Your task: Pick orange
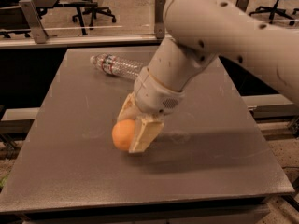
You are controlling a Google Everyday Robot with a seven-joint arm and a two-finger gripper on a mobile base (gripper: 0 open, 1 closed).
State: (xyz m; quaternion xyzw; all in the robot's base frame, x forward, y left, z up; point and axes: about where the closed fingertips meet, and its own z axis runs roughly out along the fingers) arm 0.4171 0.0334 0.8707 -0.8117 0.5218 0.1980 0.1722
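The orange (121, 135) is a round, matte orange fruit at the left middle of the grey table (70, 181). My gripper (130, 132) reaches down from the big white arm (210, 36) and is shut on the orange. One tan finger (145, 133) covers the orange's right side. The other finger (126, 109) sits behind it at the top. The orange looks held just above the table top. Its right half is hidden by the near finger.
A clear plastic water bottle (117, 65) lies on its side at the back of the table, behind the gripper. A rail and office chairs stand beyond the table's far edge. The table's front edge is close to the bottom of the view.
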